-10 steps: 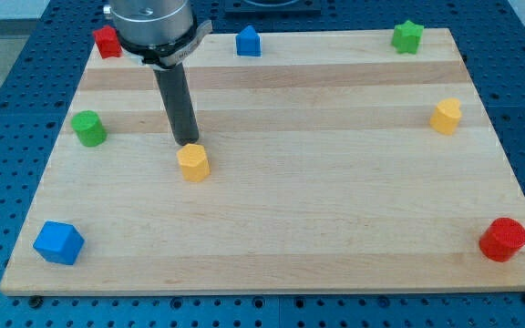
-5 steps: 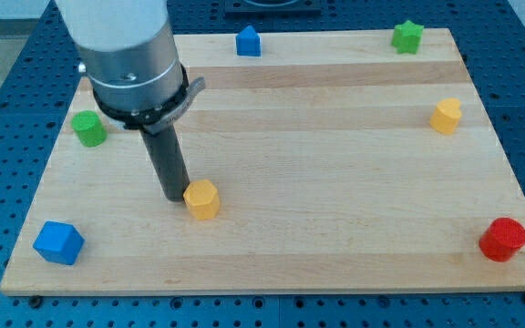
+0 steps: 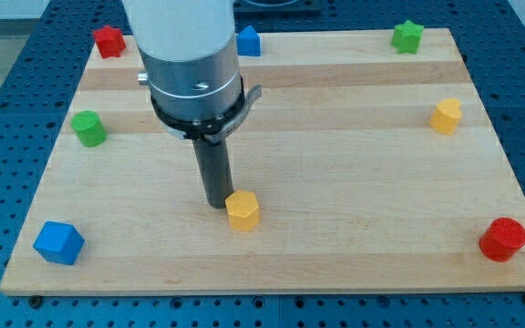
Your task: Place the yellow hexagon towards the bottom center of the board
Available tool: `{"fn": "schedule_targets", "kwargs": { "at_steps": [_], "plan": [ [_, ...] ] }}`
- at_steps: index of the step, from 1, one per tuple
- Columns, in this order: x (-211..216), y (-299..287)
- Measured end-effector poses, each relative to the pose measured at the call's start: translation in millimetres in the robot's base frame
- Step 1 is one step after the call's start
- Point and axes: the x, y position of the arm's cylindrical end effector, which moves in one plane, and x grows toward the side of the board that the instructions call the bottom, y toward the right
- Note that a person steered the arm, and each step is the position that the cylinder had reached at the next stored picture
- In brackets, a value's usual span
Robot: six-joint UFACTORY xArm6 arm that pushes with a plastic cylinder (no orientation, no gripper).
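Note:
The yellow hexagon (image 3: 242,210) lies on the wooden board (image 3: 335,182), left of centre and in its lower part. My tip (image 3: 218,202) is on the board just to the upper left of the hexagon, touching or almost touching its side. The dark rod rises from there to the arm's silver body, which covers part of the board's upper left.
A blue cube (image 3: 58,242) sits at the bottom left, a green cylinder (image 3: 88,128) at the left edge, a red block (image 3: 108,41) at the top left, a blue block (image 3: 249,41) at the top, a green star (image 3: 407,36) at the top right, a second yellow block (image 3: 446,117) at the right, and a red cylinder (image 3: 503,240) at the bottom right.
My tip has moved toward the view's bottom and right, pushing the yellow hexagon along with it. The other blocks have not moved.

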Motion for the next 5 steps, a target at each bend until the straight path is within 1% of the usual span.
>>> {"fn": "schedule_targets", "kwargs": {
  "at_steps": [3,5],
  "plan": [
    [17.5,22.2],
    [17.5,38.5]
  ]
}}
